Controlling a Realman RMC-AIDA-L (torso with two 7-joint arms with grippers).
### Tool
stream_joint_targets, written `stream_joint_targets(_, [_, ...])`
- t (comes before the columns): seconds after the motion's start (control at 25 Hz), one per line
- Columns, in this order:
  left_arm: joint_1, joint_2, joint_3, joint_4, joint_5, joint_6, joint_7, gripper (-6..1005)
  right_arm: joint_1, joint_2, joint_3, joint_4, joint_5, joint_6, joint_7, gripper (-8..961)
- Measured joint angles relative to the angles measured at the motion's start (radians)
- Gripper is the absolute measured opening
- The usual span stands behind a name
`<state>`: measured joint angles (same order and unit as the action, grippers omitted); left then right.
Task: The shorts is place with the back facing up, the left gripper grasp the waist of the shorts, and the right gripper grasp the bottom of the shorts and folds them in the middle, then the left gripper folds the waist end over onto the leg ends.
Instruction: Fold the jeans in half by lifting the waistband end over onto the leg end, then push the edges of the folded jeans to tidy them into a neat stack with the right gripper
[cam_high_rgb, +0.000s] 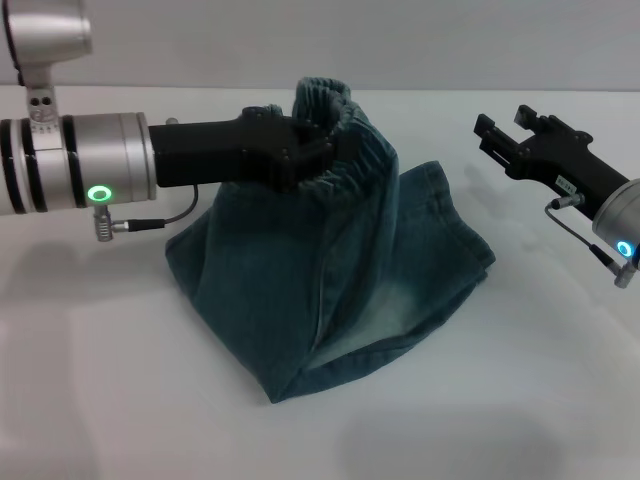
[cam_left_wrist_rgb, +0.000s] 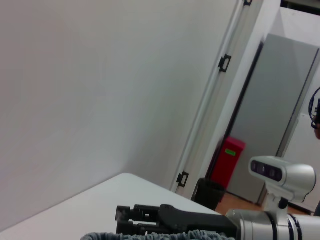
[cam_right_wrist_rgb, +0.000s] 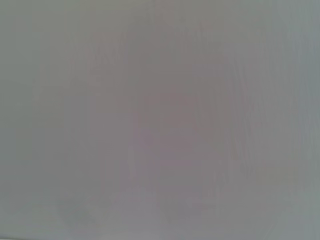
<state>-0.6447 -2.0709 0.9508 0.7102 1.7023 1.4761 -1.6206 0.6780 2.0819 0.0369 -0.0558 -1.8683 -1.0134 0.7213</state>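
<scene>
The left gripper is clamping the waist, lifting it above the table centre. The shorts are hanging already folded lengthwise; the final fold remains. The right gripper is hovering empty, spread, rightward.

shorts: at the middle of the table, lower part resting on it, upper part lifted off it
waist: topmost part of the garment, at the far side, raised above the rest
left gripper: reaches in from the left, clamped on the waist, above the table
fabric below the waist: hangs down and spreads toward the near side and the right
right gripper: right of the shorts, well apart from them, above the table
wall: behind the table's far edge
</scene>
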Motion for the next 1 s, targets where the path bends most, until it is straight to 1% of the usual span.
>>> stream_joint_targets(0.04, [-0.002, 0.000, 0.054, -0.007, -0.024, -0.032, -0.001, 86, -0.001, 0.000, 0.000, 0.000, 0.000, 0.000, 0.000, 629])
stream_joint_targets(0.08, [-0.003, 0.000, 0.076, -0.008, -0.032, -0.054, -0.002, 86, -0.001, 0.000, 0.000, 0.001, 0.000, 0.000, 0.000, 629])
stream_joint_targets(0.48, [-0.013, -0.002, 0.212, -0.010, -0.115, -0.152, -0.013, 80, -0.005, 0.000, -0.009, 0.016, 0.000, -0.001, -0.001, 630])
stream_joint_targets(0.68, [-0.014, -0.002, 0.216, -0.009, -0.126, -0.146, -0.014, 251, -0.005, 0.000, -0.007, 0.019, 0.000, -0.001, -0.002, 631])
stream_joint_targets(0.92, [-0.010, -0.001, 0.217, -0.008, -0.146, -0.130, -0.010, 516, -0.005, 0.000, -0.003, 0.025, 0.000, -0.008, -0.002, 630])
stream_joint_targets(1.0, [-0.001, 0.000, 0.213, -0.006, -0.169, -0.124, -0.005, 554, -0.009, 0.000, -0.001, 0.023, 0.000, -0.033, -0.002, 630])
